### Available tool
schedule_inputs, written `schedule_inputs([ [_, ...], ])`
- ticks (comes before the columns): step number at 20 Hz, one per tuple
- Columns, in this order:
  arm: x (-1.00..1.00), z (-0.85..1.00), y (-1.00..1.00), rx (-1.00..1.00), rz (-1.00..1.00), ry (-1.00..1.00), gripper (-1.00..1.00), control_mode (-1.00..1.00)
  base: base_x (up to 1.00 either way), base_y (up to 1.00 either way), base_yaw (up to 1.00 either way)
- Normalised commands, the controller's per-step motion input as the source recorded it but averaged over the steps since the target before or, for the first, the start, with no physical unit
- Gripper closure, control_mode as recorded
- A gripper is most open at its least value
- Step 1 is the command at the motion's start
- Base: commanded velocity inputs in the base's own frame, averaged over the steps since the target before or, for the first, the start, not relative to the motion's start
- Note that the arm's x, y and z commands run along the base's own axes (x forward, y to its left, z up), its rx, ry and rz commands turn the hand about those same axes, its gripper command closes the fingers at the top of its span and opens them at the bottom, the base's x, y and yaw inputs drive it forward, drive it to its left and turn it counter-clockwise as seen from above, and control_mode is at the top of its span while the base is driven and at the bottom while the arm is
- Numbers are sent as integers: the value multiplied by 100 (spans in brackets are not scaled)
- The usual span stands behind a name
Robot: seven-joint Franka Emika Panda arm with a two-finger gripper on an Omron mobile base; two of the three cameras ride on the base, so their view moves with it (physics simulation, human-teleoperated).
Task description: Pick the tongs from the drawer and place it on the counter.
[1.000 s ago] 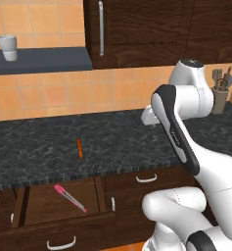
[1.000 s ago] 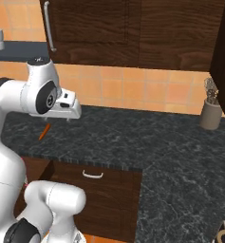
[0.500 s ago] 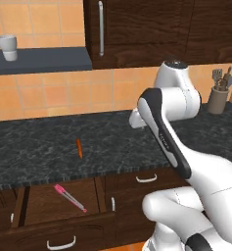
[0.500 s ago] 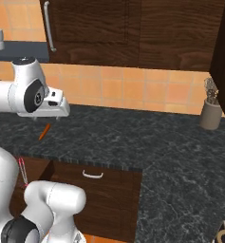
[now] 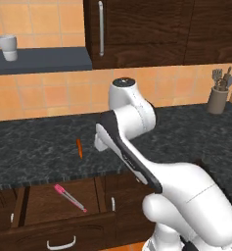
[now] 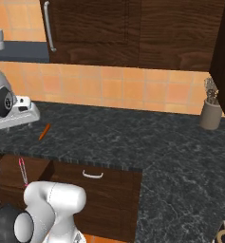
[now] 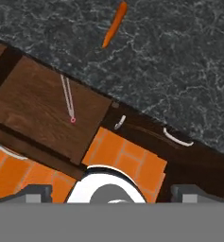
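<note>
The slim pink tongs (image 5: 68,197) lie on the lighter floor of the open brown drawer (image 5: 36,203), magenta end toward the back left. In the hand view the tongs (image 7: 67,97) show as two thin pale arms in the drawer (image 7: 42,111), far below. My gripper (image 5: 99,143) hangs above the speckled counter (image 5: 34,157) near its front edge, up and to the right of the drawer, pointing down. Its fingertips (image 7: 34,192) stand wide apart, so it is open with nothing between them. From the right, the gripper (image 6: 12,124) hovers over the counter, behind the tongs (image 6: 23,171).
A short orange stick (image 5: 80,148) lies on the counter left of the hand. A utensil holder (image 5: 217,98) stands at the far right. A white cup (image 5: 8,47) sits on the wall shelf. A shut drawer with a silver handle (image 6: 92,174) is to the right.
The arm has swung to the left, carrying the hand from the right side of the counter to a spot near the orange stick. The tongs have not moved.
</note>
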Motion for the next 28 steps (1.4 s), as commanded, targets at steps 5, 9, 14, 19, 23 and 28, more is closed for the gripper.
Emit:
schedule_inputs([
  [5,-56,-98,100,-26,50,12,-100,-100,0,0,0],
  [9,-17,-100,100,-30,39,21,-100,-100,0,0,0],
  [14,67,-100,93,-3,22,38,-100,-100,0,0,0],
  [19,11,-97,70,-11,23,37,-100,-100,0,0,0],
  [23,-26,-43,52,-14,18,15,-100,-100,0,0,0],
  [28,-8,-33,14,-9,10,3,-100,-100,0,0,0],
])
